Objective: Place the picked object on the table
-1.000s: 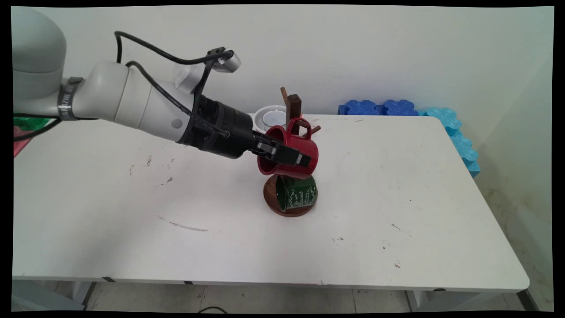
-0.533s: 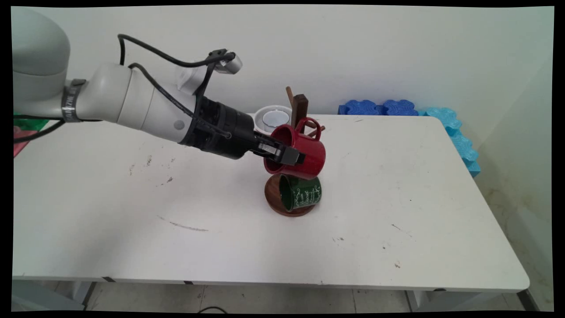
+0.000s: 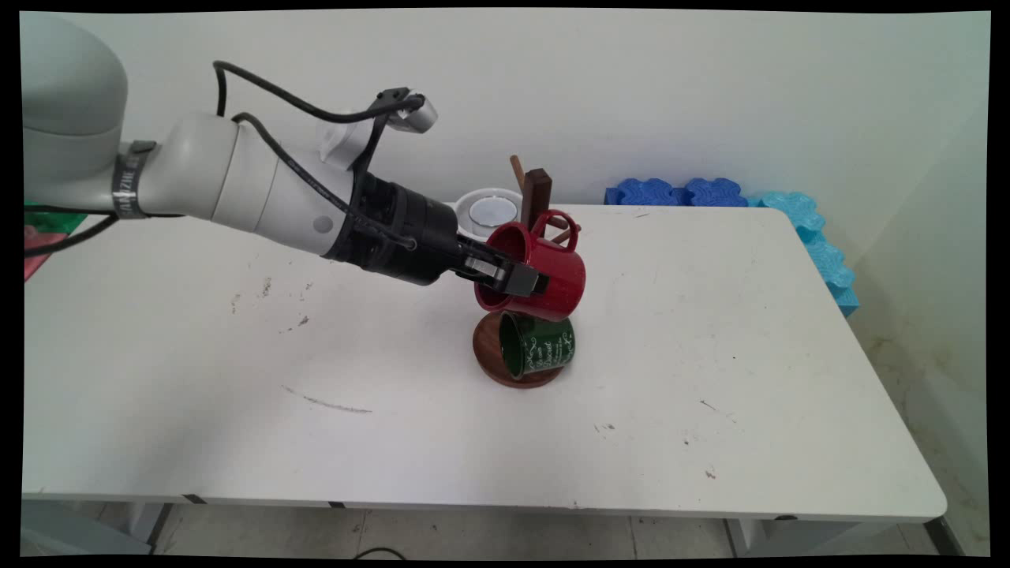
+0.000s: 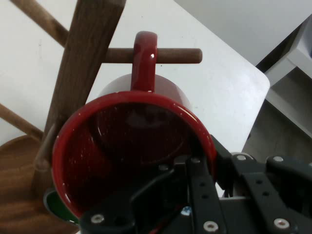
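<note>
Since the earlier frames the red mug (image 3: 536,272) has shifted a little to the right, and its handle now sits at the wooden peg (image 4: 178,55) of the mug tree (image 3: 535,197). The gripper (image 3: 527,282) is clamped on the mug's rim, one finger inside and one outside the wall, with the mug tilted so that its mouth faces left toward the arm. In the hand view the handle loops over the peg, which sticks out to the right of the tree's upright post; whether handle and peg actually touch cannot be told.

Just below the red mug a green mug (image 3: 539,353) with white lettering hangs tilted from a lower part of the tree, over the round wooden base (image 3: 488,355). Base and tree stand near the middle of the white table (image 3: 710,355). Behind the tree, at the far edge, is a white bowl (image 3: 489,207). Blue foam pieces (image 3: 678,192) lie along the far right corner, against the wall.
</note>
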You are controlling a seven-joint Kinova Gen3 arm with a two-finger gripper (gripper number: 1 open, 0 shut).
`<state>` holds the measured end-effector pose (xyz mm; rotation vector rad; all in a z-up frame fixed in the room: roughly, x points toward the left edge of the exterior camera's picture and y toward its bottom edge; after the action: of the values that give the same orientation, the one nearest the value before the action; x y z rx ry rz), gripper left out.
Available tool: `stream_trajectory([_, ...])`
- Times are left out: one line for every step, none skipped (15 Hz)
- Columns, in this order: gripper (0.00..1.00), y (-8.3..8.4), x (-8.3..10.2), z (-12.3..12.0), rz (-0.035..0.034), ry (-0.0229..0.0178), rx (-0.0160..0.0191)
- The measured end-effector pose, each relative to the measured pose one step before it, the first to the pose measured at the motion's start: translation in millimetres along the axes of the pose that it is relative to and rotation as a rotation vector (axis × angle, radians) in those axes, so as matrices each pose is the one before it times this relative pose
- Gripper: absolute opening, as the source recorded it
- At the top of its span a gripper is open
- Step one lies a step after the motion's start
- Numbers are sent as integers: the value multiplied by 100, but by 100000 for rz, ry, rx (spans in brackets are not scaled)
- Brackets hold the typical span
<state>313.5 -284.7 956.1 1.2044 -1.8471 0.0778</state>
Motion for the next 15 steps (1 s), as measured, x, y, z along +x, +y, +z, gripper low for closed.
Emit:
stream_trajectory([0, 58, 58, -6, 262, 77, -76])
stream_trajectory([0, 63, 58, -13, 252, 81, -76])
stream_trajectory([0, 65, 92, -17, 275, 103, -124])
stream_trajectory([0, 56, 67, -27, 192, 85, -94])
stream_trajectory([0, 32, 33, -25, 86, 50, -22])
stream_trajectory([0, 66, 49, -37, 155, 46, -89])
stream_trajectory([0, 77, 40, -36, 165, 4, -119])
stream_trajectory([0, 81, 36, -54, 116, 28, -120])
stream_trajectory([0, 80, 20, -41, 109, -12, -135])
stream_trajectory([0, 96, 18, -39, 95, -26, -156])
stream_trajectory([0, 99, 9, -46, 103, -17, -161])
stream_trajectory([0, 85, 4, -34, 72, -17, -134])
stream_trajectory([0, 111, -6, -38, 109, -30, -199])
stream_trajectory([0, 93, -9, -46, 17, -82, -179])
stream_trajectory([0, 59, 12, -30, 48, -47, -109])
